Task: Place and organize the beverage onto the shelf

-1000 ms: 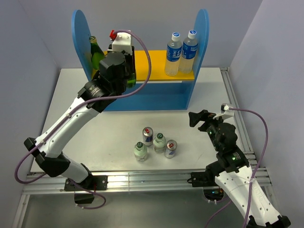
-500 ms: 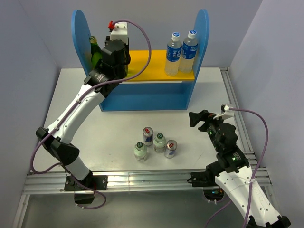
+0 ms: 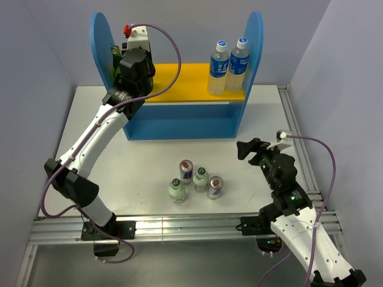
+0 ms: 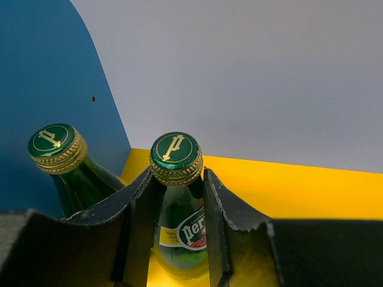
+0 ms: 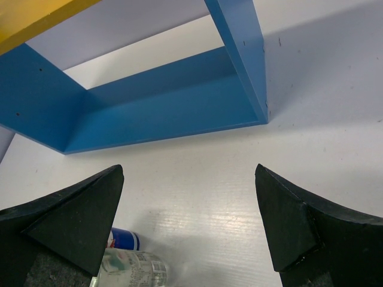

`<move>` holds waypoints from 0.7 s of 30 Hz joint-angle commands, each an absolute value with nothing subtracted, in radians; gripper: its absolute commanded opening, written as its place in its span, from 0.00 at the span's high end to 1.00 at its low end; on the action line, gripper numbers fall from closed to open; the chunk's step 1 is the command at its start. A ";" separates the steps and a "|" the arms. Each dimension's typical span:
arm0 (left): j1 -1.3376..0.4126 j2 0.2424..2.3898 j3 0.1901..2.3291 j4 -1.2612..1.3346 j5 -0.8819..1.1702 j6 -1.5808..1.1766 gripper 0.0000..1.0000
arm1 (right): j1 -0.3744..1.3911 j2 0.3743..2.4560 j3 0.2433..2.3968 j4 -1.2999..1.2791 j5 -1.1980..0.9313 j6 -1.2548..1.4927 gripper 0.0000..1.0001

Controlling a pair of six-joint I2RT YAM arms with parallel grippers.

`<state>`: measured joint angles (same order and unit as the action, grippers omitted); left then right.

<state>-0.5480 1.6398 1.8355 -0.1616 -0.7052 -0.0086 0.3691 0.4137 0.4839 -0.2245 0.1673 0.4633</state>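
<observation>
Item: left gripper (image 4: 176, 174). Jaws drawn in tight on the neck of a dark green bottle (image 4: 178, 224), just under its cap. Over the last second the arm has carried it from the front edge of the shelf (image 3: 254, 42) back toward 11 o'clock.

Position: over the left end of the yellow board (image 3: 191, 78), just beside the first green bottle (image 4: 57, 149) at its 3 o'clock. Whether its base rests on the board cannot be told.

Item: right gripper (image 3: 248, 149). Jaws spread wide, empty, unmoved at the table's (image 3: 119, 161) 4 o'clock.

Outstanding: two cans (image 3: 186, 170) and two short clear bottles (image 3: 176, 190), grouped at 6 o'clock.

Assessment: green pair nearly matched; release appears next.
</observation>
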 commanded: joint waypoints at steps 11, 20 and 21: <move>-0.540 1.546 1.824 -0.083 -0.672 -0.061 0.23 | 0.374 0.410 0.479 -0.179 0.173 0.465 0.03; -0.627 1.474 1.839 -0.144 -0.725 -0.045 0.10 | 0.376 0.393 0.474 -0.186 0.179 0.466 0.03; -0.646 1.462 1.833 -0.164 -0.742 -0.031 0.10 | 0.374 0.393 0.474 -0.186 0.181 0.466 0.03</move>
